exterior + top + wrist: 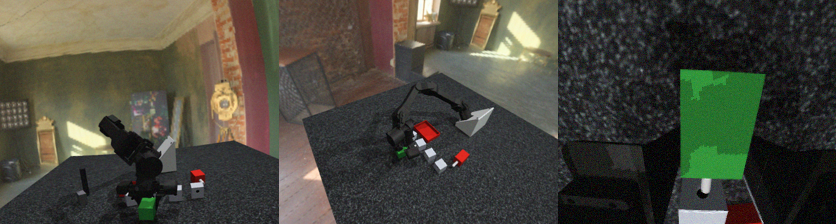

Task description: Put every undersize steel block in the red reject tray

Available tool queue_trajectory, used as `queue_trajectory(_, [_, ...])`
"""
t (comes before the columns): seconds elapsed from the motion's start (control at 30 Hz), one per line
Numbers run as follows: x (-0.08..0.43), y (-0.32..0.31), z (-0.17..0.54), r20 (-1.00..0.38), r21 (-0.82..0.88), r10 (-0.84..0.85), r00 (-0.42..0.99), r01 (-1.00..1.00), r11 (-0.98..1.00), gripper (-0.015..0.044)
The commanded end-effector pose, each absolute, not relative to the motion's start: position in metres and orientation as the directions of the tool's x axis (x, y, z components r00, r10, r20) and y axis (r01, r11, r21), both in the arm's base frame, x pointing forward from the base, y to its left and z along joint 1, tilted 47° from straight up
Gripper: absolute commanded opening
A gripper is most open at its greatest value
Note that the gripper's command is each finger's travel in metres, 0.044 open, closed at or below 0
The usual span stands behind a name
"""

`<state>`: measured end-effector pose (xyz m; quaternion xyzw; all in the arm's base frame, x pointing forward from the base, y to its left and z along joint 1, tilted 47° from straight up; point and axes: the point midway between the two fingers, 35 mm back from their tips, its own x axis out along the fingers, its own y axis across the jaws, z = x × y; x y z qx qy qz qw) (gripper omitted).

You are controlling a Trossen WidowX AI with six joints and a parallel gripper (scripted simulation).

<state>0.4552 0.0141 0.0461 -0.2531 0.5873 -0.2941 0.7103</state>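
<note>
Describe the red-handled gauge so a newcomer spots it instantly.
Find the black arm's pale wedge-shaped stand. Nearer the top camera lies the red-handled gauge, beside the block row. Unlike the pale blocks, it is red with a white pin.

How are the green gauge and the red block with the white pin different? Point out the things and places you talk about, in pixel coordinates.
The green gauge [401, 152] [146, 209] [718, 120] is green; the red block [462, 156] [198, 176] is red. The gripper holds the green gauge, while the red block sits on the table. Both have a pale pin.
</note>
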Motion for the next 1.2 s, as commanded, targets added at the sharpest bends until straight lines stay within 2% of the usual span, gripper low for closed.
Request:
queue_trajectory(0.0, [0.462, 0.019, 0.048, -0.687, -0.702, -0.713, 0.144, 0.124, 0.701, 0.0000])
queue_trajectory(1.17, [0.453, 0.020, 0.047, -0.684, -0.702, -0.712, 0.158, 0.124, 0.702, 0.0000])
